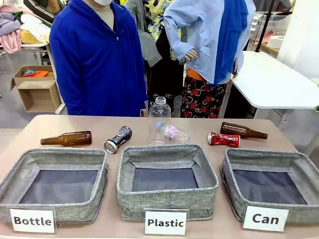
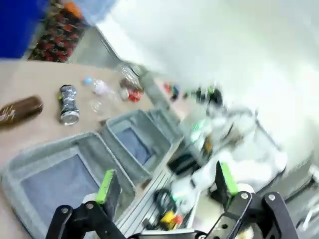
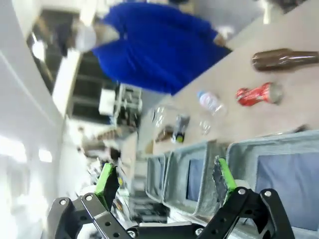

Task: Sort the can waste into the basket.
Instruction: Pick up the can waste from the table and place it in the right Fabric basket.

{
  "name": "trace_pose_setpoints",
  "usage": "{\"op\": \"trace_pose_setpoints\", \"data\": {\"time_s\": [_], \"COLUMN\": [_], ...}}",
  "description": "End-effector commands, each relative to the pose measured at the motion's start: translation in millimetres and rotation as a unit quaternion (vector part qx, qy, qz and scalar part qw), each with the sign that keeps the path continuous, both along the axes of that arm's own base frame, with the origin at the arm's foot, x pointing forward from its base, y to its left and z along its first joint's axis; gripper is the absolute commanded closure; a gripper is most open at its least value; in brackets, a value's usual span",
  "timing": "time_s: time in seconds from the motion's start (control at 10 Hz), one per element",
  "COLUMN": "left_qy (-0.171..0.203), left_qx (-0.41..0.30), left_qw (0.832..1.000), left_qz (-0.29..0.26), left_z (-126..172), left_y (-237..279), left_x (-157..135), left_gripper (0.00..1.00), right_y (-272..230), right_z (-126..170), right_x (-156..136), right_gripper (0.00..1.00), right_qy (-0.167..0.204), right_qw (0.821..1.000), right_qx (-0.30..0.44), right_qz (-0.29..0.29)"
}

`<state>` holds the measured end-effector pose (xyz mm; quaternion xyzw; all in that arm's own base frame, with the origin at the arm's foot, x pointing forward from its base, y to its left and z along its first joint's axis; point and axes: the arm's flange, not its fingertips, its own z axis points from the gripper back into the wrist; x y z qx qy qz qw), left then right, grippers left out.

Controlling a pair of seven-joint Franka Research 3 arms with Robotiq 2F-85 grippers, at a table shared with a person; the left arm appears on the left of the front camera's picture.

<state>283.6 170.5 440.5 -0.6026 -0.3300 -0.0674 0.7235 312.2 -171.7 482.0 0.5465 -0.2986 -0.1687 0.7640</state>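
Grey woven "Can" basket [image 1: 264,155] sits at five o'clock on the surface [image 1: 65,124]. The crushed red can [image 1: 224,139] lies at its eleven, the black can [image 1: 118,139] farther off toward ten.

From the left wrist, the left end effector [image 2: 166,181] gapes, empty.

From the right wrist, the right end effector [image 3: 164,179] is likewise released.

I'd say both cans are light, slick and easily dented, so pinch them across the middle.

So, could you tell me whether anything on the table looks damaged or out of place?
The red can lying behind the Can basket is crushed and dented. A clear plastic bottle lies crumpled on its side next to the upright bottle. Nothing looks spilled.
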Motion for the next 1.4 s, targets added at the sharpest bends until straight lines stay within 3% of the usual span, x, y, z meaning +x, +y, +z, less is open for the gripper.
{"op": "trace_pose_setpoints", "data": {"time_s": [0.0,0.1,0.2,0.3,1.3], "left_qy": [0.064,0.067,0.073,0.078,0.078], "left_qx": [-0.096,-0.119,-0.103,-0.085,-0.085], "left_qw": [0.988,0.983,0.98,0.988,0.988], "left_qz": [0.101,0.12,0.152,0.102,0.102], "left_z": [-74.7,-78.2,-63.1,-59.2,-59.2], "left_y": [-51.7,-54.0,-80.5,34.8,34.8], "left_x": [-20.1,-17.6,-11.3,6.1,6.1], "left_gripper": [0.0,0.0,0.0,0.0,0.0], "right_y": [8.0,-1.2,-2.2,-63.1,-63.1], "right_z": [-59.4,-67.1,-72.0,-28.6,-28.6], "right_x": [-72.0,-85.4,-91.5,-34.1,-34.1], "right_gripper": [0.0,0.0,0.0,0.0,0.0], "right_qy": [-0.009,-0.007,0.019,0.012,0.012], "right_qw": [0.996,0.993,0.988,0.995,0.995], "right_qx": [0.037,0.044,0.032,0.043,0.043], "right_qz": [-0.075,-0.111,-0.152,-0.09,-0.09]}}
